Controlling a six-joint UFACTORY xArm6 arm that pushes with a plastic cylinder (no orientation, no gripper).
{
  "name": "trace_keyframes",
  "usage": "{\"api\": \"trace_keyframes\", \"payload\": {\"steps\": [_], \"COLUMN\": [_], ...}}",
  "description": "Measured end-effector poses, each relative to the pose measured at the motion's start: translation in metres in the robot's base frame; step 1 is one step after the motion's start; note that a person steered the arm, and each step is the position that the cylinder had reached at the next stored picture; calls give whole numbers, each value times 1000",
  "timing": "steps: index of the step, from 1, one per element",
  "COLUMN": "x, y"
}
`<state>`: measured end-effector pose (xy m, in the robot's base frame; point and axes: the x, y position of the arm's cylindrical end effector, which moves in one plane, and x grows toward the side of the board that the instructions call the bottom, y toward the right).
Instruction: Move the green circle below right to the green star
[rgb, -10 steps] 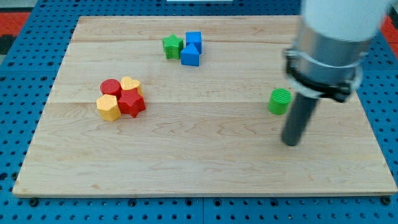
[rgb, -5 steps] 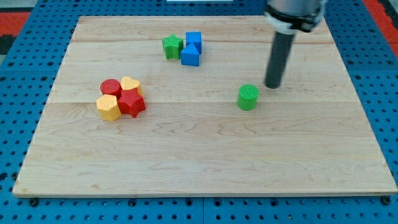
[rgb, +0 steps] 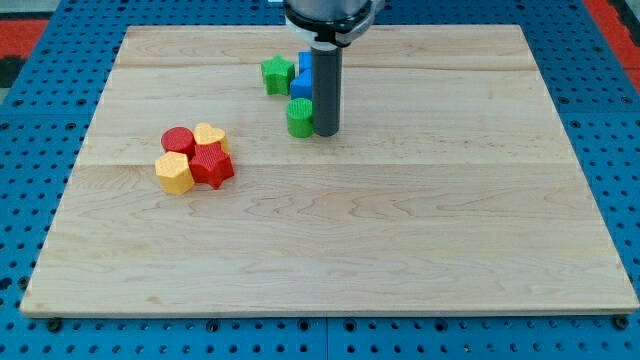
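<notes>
Against the green circle (rgb: 299, 117) below-right of the green star (rgb: 277, 74), upright rod, my tip (rgb: 326, 133) touching, holding nothing.

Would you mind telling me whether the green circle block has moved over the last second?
Yes. The green circle block has slid toward the view's left and slightly up, now sitting just below-right of the green star block, with my tip beside it.

Green circle (rgb: 299, 117) upright on the wood, a short ribbed cylinder, flat top facing up. Sitting just below and to the view's right of the green star (rgb: 277, 74), near it but apart (a sliver of bare wood between). Star lying flat near the view's top, points blunt, same bright green. Circle's right edge partly hidden, so contact there not judged.
</notes>
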<state>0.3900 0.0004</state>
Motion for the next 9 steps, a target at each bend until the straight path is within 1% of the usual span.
{"api": "trace_keyframes", "payload": {"steps": [2, 3, 4, 5, 7, 9], "x": [37, 28, -8, -22, -8, -15], "y": [-1, -18, -30, -41, -42, -47]}}
